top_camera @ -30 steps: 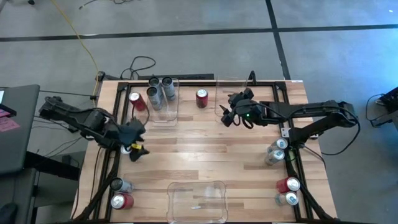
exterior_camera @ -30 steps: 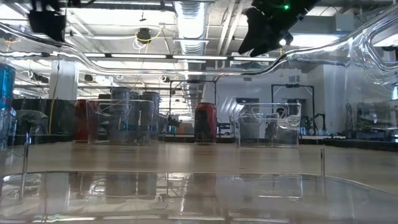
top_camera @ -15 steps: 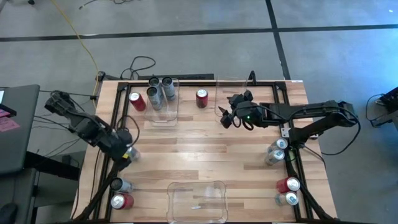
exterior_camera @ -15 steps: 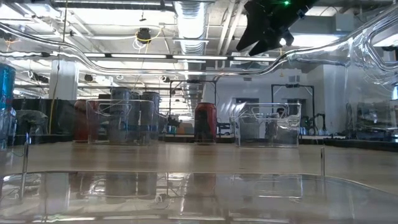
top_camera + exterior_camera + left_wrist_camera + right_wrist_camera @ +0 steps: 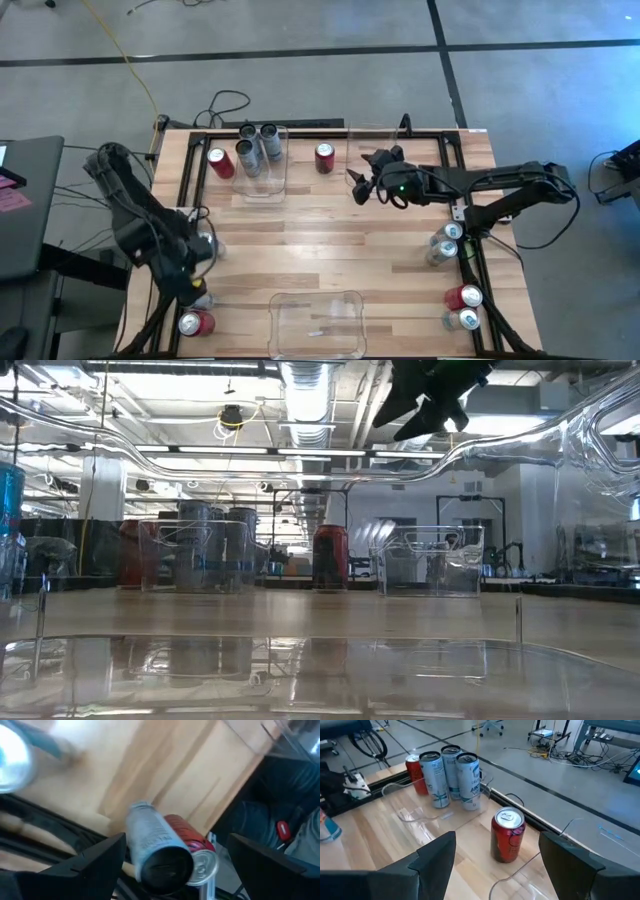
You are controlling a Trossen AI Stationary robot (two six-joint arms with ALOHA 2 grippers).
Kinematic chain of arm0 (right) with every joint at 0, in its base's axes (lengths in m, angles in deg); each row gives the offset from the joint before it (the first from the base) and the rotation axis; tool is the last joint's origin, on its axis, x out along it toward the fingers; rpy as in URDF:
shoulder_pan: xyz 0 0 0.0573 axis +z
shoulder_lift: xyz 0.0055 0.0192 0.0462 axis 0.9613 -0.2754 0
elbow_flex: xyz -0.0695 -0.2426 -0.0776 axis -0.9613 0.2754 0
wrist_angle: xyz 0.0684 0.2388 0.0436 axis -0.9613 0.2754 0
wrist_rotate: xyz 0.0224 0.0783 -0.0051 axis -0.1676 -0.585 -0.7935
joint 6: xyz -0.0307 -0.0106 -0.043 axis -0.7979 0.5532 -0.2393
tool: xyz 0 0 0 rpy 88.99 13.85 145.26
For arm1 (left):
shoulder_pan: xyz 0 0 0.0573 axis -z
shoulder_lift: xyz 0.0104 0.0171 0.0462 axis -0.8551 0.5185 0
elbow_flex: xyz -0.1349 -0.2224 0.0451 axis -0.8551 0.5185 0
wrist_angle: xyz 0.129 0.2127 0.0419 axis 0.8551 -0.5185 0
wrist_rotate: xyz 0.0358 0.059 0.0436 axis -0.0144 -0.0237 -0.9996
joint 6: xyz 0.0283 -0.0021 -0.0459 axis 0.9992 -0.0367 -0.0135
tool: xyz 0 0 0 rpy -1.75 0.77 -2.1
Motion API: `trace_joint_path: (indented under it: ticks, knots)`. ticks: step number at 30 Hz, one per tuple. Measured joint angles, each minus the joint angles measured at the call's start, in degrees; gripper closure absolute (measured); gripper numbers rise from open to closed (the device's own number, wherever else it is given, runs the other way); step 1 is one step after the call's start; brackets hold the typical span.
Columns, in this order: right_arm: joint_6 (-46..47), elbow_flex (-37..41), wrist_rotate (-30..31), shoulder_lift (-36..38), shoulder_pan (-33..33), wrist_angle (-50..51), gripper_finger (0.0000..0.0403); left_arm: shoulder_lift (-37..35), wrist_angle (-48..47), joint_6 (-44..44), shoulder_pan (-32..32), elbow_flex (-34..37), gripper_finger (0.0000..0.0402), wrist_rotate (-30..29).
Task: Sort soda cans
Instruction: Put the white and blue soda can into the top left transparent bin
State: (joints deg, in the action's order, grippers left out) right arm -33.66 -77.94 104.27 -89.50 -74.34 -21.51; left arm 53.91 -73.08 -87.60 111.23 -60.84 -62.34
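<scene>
My left gripper point(image 5: 192, 285) point(image 5: 177, 840) is open over the near left corner. Its fingers stand on either side of a dark-topped grey can point(image 5: 159, 854) point(image 5: 190, 298), apart from it. A red can point(image 5: 197, 856) point(image 5: 196, 322) lies just beyond the grey one. Another silver can point(image 5: 208, 245) stands farther in along the left edge. My right gripper point(image 5: 362, 188) point(image 5: 497, 837) is open and raised above the table, facing an upright red can point(image 5: 507, 835) point(image 5: 324, 157). Three silver-and-blue cans point(image 5: 450, 772) point(image 5: 256, 148) stand in the far left bin point(image 5: 264, 190), with a red can point(image 5: 220, 163) beside it.
A clear bin point(image 5: 372, 150) stands at the far edge right of the red can, and another point(image 5: 318, 322) at the near edge. Several cans point(image 5: 445, 242) point(image 5: 462, 308) stand along the right edge. Black frame rails point(image 5: 178, 180) run along the table sides.
My left gripper has swung from the middle of the left side toward the near edge and come over the cans in the near left corner. My right gripper has risen slightly.
</scene>
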Motion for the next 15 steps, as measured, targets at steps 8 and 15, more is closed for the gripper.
trace_joint_path:
  ticks: [8,15]
  knots:
    - [0.59,0.0,0.0,-0.02,1.67,0.62,0.0098,3.35,1.64,-8.52,7.51,-0.58,0.0058,-0.36]
    - [0.87,0.0,0.02,-0.02,1.78,0.6,0.0098,4.89,-1.06,-12.79,10.28,-0.59,0.0058,-2.08]
